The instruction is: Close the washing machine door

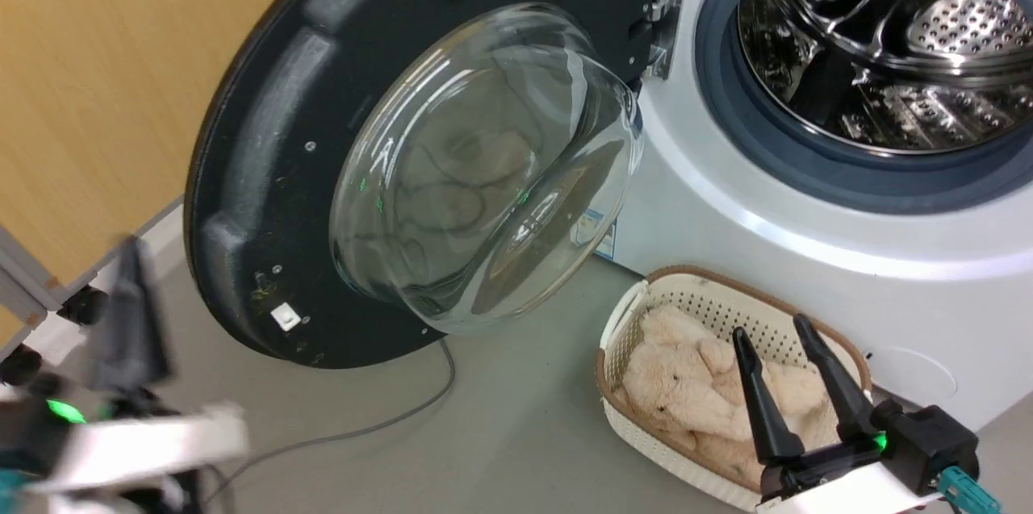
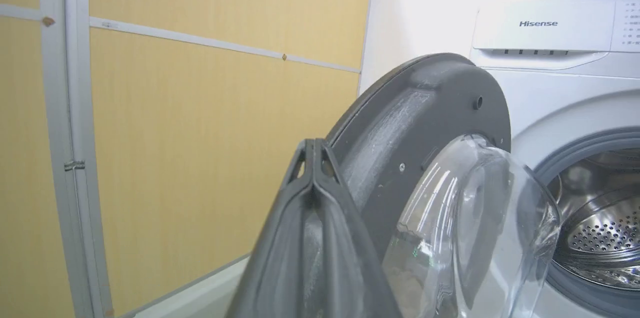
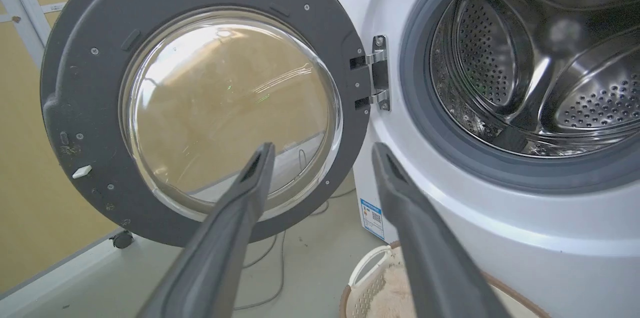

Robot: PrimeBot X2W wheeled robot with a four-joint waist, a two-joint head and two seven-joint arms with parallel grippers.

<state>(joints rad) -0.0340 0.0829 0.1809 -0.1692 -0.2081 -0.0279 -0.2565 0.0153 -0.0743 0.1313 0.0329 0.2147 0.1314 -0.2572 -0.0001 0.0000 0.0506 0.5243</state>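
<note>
The washing machine door (image 1: 266, 135) stands wide open, its matte black back and bulging glass bowl (image 1: 484, 167) facing me, hinged at the left of the washing machine (image 1: 807, 256). The steel drum (image 1: 888, 38) is bare inside its blue-grey gasket. My left gripper (image 1: 129, 312) is blurred at the lower left, left of the door's outer edge. In the left wrist view, the left gripper (image 2: 312, 146) is shut and empty, with the door (image 2: 400, 108) just behind its tips. My right gripper (image 1: 771, 328) is open over the basket. In the right wrist view, the right gripper (image 3: 324, 148) points between the door (image 3: 85, 58) and the machine (image 3: 500, 238).
A white-and-brown basket (image 1: 646, 304) of plush toys sits on the floor against the machine's front. A grey cable (image 1: 363, 433) runs across the floor under the door. A wood-panel wall (image 1: 97, 54) stands close behind the door, with a frame on casters (image 1: 81, 306) at its foot.
</note>
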